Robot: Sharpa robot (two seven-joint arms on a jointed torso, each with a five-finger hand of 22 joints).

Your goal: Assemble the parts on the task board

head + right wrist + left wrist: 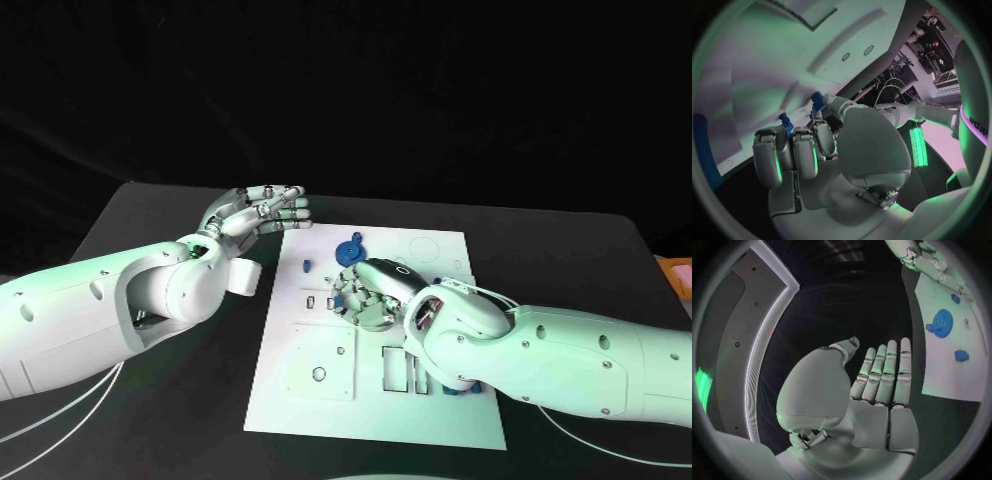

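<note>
The left robot hand (264, 210) hovers with fingers straight and apart, holding nothing, over the black table (159, 215) just beyond the far left corner of the white board (375, 400). On the board's far part lies a round blue part (351, 250). Just right of it, the right robot hand (365, 298) hovers over the board's middle, fingers curled, pinching a small blue part (817, 101).

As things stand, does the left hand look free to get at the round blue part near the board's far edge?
Probably yes. The left hand holds nothing, hovers off the task board at its far left corner, and nothing lies between it and the round blue part. The right hand works just beside it.
</note>
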